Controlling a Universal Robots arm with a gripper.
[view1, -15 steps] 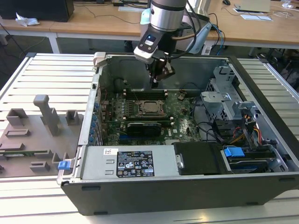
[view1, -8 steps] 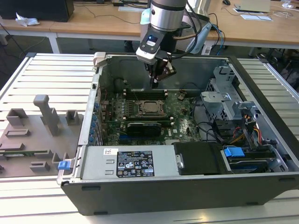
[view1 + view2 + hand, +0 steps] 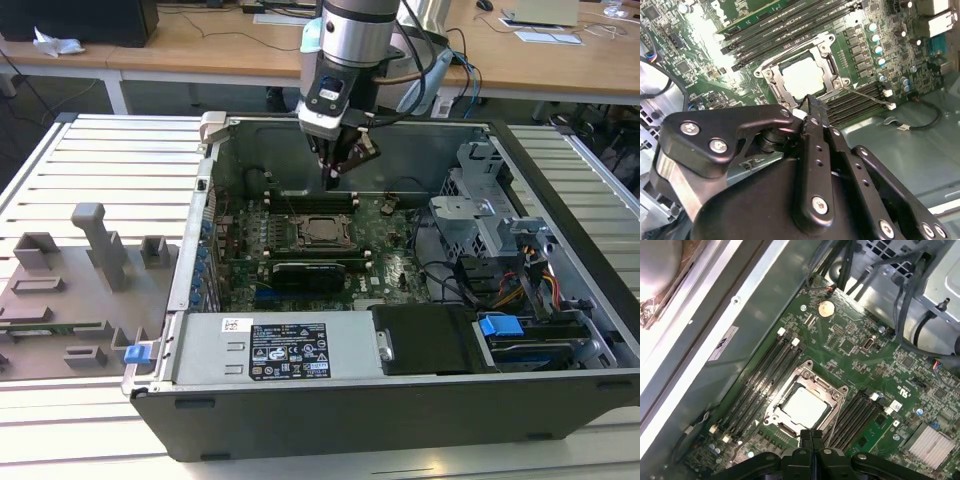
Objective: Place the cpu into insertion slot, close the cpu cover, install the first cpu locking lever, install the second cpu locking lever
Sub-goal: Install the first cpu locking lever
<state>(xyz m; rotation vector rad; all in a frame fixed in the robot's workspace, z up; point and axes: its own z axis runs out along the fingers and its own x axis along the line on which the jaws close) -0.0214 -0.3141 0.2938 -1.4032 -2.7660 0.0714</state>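
- The black two-fingered end effector point(image 3: 335, 170) hung from the silver-and-black arm inside the open case. Its fingertips were pressed together with nothing between them.
- In the second wrist view the end effector point(image 3: 812, 107) sat just above one edge of the socket. The first wrist view showed the end effector point(image 3: 811, 436) with its tips meeting in a single seam.
- The cpu point(image 3: 804, 405), a small flat square chip with a pale silver-grey metal top, lay seated in the insertion slot point(image 3: 832, 62), a square socket with a silvery rim.
- The cpu cover point(image 3: 825, 381), a thin silvery metal frame with a large window, lay flat around the chip, whose top showed through the opening.
- A thin metal lever rod point(image 3: 867, 96) ran out from a corner of the socket across the long black memory slots point(image 3: 855, 107).
- The green motherboard point(image 3: 390, 260) carried the socket near its middle, inside the dark grey computer case point(image 3: 400, 420).
- The case rested on a pale slatted metal surface point(image 3: 110, 150), with a grey moulded fixture tray point(image 3: 60, 300) beside it at the exterior view's left.
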